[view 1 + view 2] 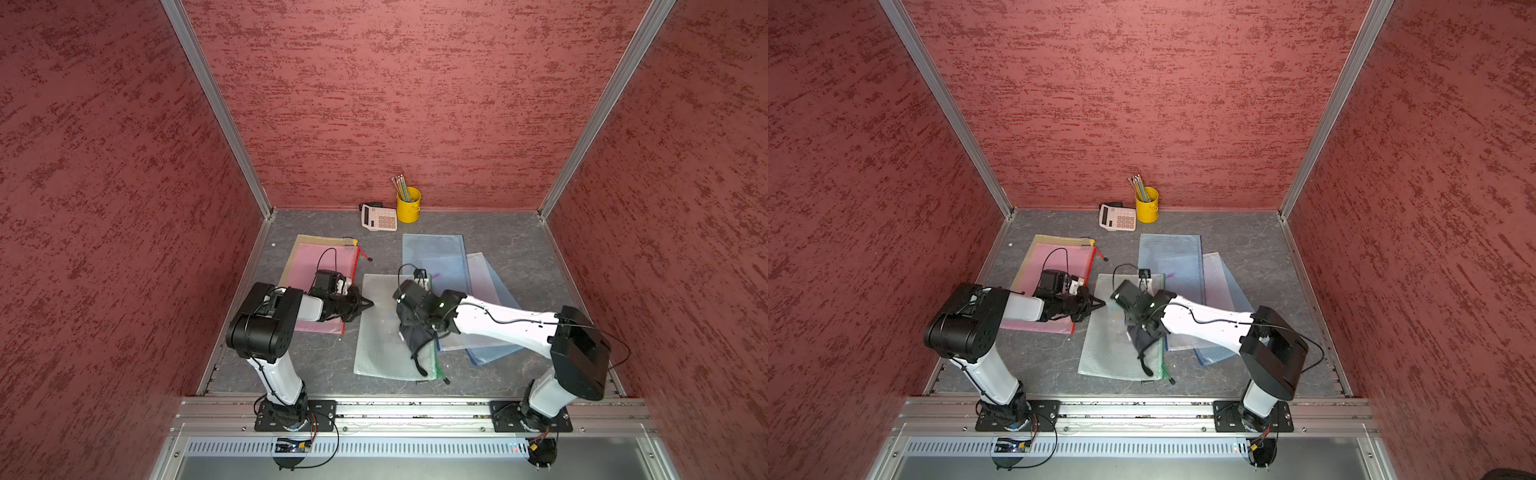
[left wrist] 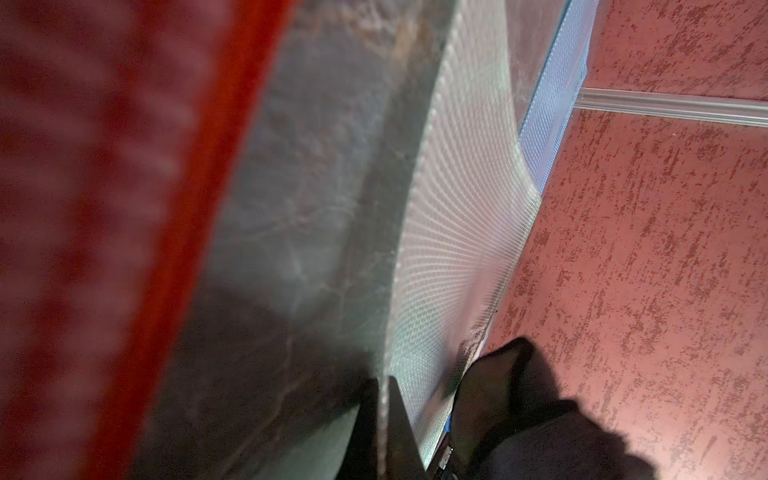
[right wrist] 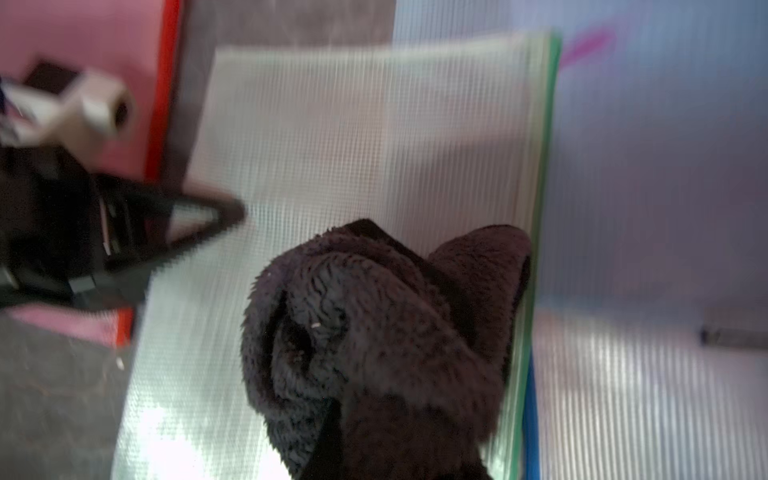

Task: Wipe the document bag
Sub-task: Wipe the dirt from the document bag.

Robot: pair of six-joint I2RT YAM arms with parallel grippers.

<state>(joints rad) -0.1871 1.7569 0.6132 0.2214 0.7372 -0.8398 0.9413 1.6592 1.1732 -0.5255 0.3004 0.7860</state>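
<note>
My left gripper pinches the edge of the mesh document bag, likely floppy, slick; right gripper clamps the cloth

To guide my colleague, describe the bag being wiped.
On the grey table, between the arms, lies a clear mesh document bag. The right hand holds a dark cloth on it. Unlike the pink bag and blue bags beside it, its zip edge is green.

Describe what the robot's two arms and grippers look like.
The left arm and right arm have white shells, bulky black joints and thin black cables looping alongside. The left gripper is black, its fingers tapering to a point.
</note>
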